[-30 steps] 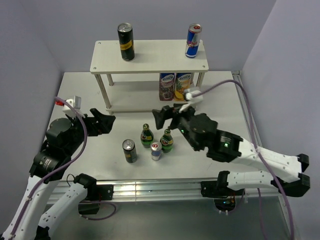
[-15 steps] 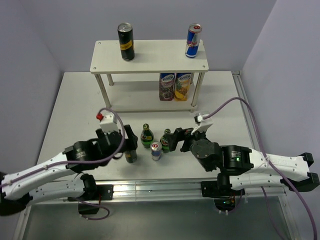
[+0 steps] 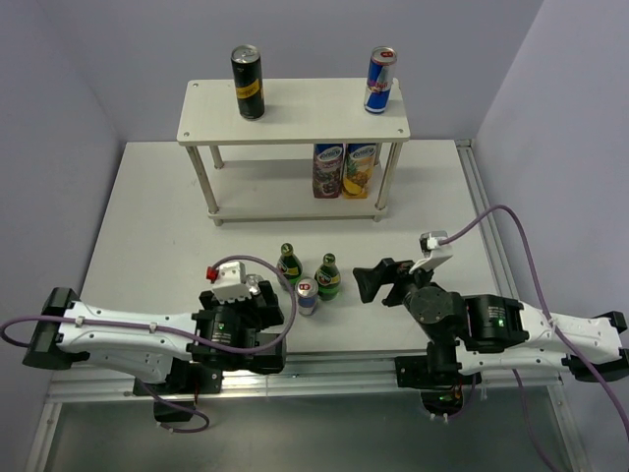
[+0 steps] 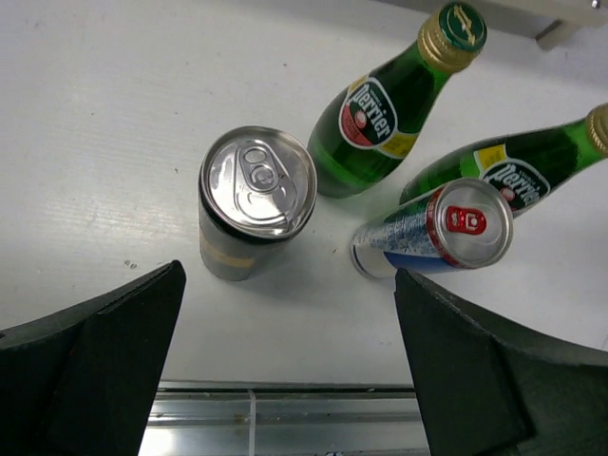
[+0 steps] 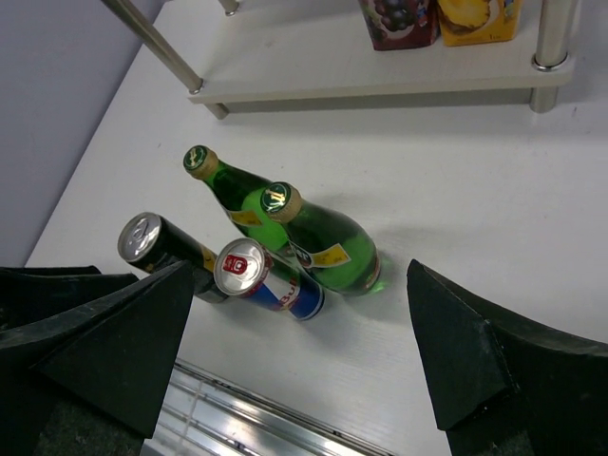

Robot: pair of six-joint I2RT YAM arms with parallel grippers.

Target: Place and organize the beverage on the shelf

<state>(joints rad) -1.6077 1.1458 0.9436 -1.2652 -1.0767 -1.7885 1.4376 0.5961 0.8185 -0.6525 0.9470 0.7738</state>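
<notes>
Beneath left pincer [image 4: 290,275], splayed empty like right pincer [image 5: 299,271], both green btls [image 4: 380,123] read "Perrier" on yellow-green labels.

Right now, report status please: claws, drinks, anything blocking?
Left claw, right claw open, empty. Four drinks on table, two cans on shelf top. Cartons occupy lower tier's right side.

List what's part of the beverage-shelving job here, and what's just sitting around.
Job: shelf; black can and blue-and-silver can on its top board; on the table, second black can, second blue-and-silver can, two green bottles.
Lying about: two juice cartons on the lower board.
</notes>
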